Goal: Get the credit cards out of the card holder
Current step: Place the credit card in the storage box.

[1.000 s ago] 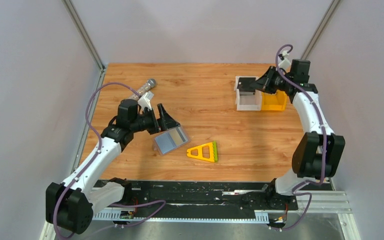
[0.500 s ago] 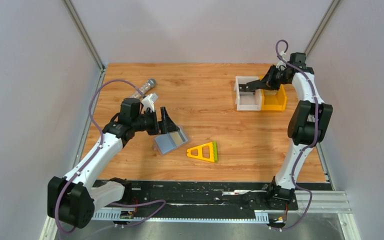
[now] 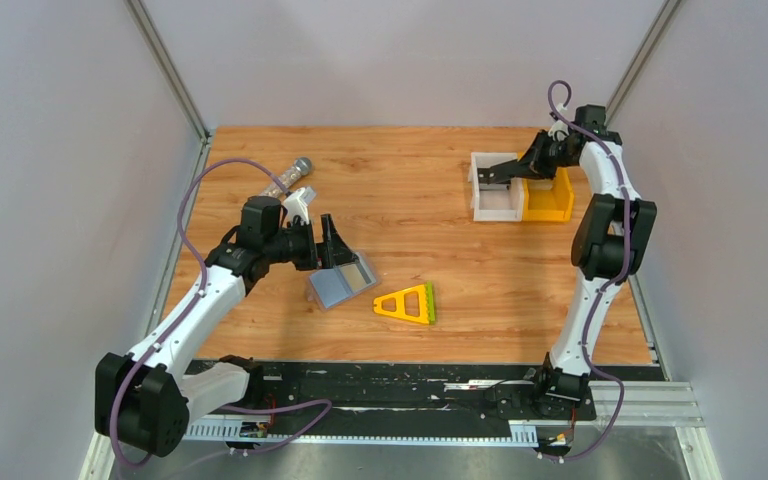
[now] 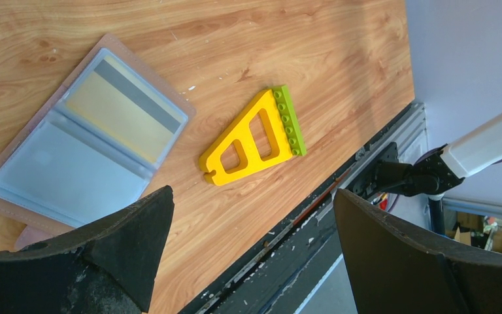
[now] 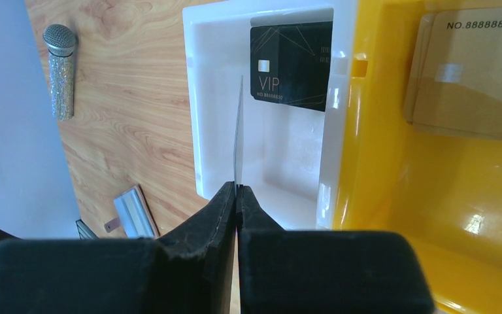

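The card holder [image 3: 341, 283] lies open on the table, grey-blue, with a tan-gold credit card [image 4: 121, 114] showing in its upper pocket [image 4: 82, 147]. My left gripper [image 3: 332, 245] hovers well above the holder's back edge, open and holding nothing [image 4: 253, 196]. My right gripper [image 3: 512, 172] is over the white bin [image 3: 477, 190], shut [image 5: 237, 188] on a thin card [image 5: 238, 137] seen edge-on. A black VIP card [image 5: 292, 65] leans inside the white bin [image 5: 196, 98]. Tan cards [image 5: 477, 85] lie in the yellow bin [image 5: 379, 163].
A yellow-and-green triangular frame [image 3: 408, 303] lies right of the holder [image 4: 255, 137]. A glittery microphone [image 3: 288, 178] rests at the back left. The yellow bin [image 3: 548, 200] adjoins the white one. The table's near edge rail [image 4: 340, 190] runs past the triangle.
The right arm's elbow has swung up and back while its gripper has come down over the white bin with the card. The left gripper has shifted slightly toward the holder.
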{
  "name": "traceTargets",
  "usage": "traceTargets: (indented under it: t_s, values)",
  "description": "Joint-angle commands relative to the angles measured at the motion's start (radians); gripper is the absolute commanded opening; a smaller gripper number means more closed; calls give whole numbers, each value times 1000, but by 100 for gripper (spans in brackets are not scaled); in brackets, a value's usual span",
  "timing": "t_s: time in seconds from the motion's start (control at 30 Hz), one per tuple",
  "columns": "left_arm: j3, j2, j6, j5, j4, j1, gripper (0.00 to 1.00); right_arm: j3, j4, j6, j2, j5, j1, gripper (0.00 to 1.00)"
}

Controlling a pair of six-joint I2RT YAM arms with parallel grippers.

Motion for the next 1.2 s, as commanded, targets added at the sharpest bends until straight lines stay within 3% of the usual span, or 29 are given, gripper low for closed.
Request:
traceTargets:
  t_s: [0.0, 0.63, 0.87, 1.17]
  values:
    - [24, -14, 23, -4, 7, 0, 100, 72, -3, -8, 27, -35, 7, 5]
    - [37, -8, 10, -2, 9, 0, 100, 181, -15, -15, 131, 6, 35, 9]
    - [35, -2, -1, 1, 20, 0, 100, 232, -13, -13, 169, 10, 35, 0]
    - [33, -4, 1, 2, 17, 0, 100, 234, 6, -9, 151, 23, 33, 0]
